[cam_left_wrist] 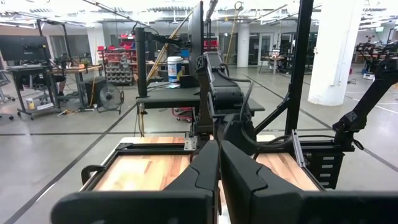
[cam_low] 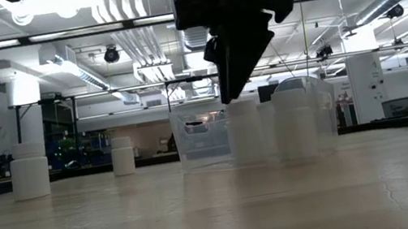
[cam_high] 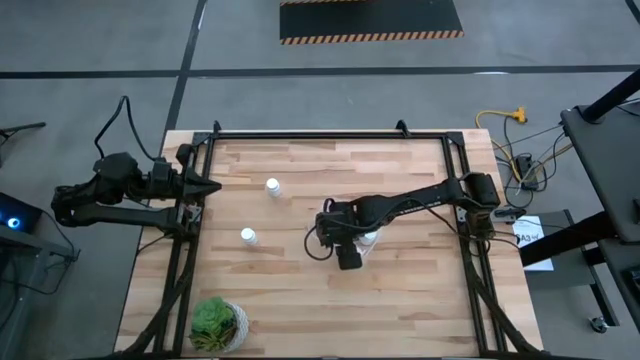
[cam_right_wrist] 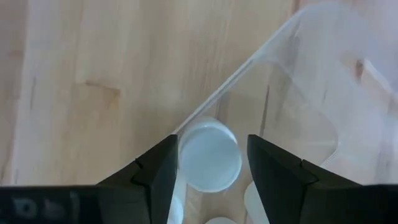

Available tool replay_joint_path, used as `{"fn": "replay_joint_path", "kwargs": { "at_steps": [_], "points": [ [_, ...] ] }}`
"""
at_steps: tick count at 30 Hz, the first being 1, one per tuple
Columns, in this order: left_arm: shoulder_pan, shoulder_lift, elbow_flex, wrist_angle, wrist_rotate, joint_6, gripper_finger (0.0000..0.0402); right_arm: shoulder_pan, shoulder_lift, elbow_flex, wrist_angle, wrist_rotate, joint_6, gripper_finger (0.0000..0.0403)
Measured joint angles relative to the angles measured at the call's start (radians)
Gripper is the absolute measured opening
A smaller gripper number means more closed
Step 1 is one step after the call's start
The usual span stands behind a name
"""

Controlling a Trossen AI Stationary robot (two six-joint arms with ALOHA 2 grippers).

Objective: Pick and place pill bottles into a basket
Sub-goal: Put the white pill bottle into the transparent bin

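Note:
The clear basket [cam_high: 368, 243] stands at the table's middle, under my right arm. My right gripper [cam_right_wrist: 212, 163] is open and points down over the basket's corner. Its fingers stand on either side of a white pill bottle's cap [cam_right_wrist: 209, 155], which is just below the fingertips [cam_low: 230, 94]. That bottle [cam_low: 244, 131] stands in the basket [cam_low: 191, 137] beside other bottles [cam_low: 295, 120]. Two more bottles [cam_high: 272, 186] [cam_high: 248, 237] stand upright on the table to the basket's left, and they also show in the low view [cam_low: 29, 169] [cam_low: 122, 155]. My left gripper [cam_high: 207, 187] is shut and empty at the table's left edge.
A green potted plant [cam_high: 218, 324] stands at the table's near left corner. A black frame [cam_high: 330, 133] runs along the table's far edge and down both sides. Bare wood lies between the basket and the near edge.

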Motion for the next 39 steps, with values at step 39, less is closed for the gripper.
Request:
{"fn": "replay_joint_path", "kwargs": {
  "at_steps": [39],
  "points": [
    [0.000,0.053,0.000,0.274,0.002,-0.034,0.0000,0.000,-0.196,0.181,0.192,-0.101,0.054,0.0182]
  ]
}}
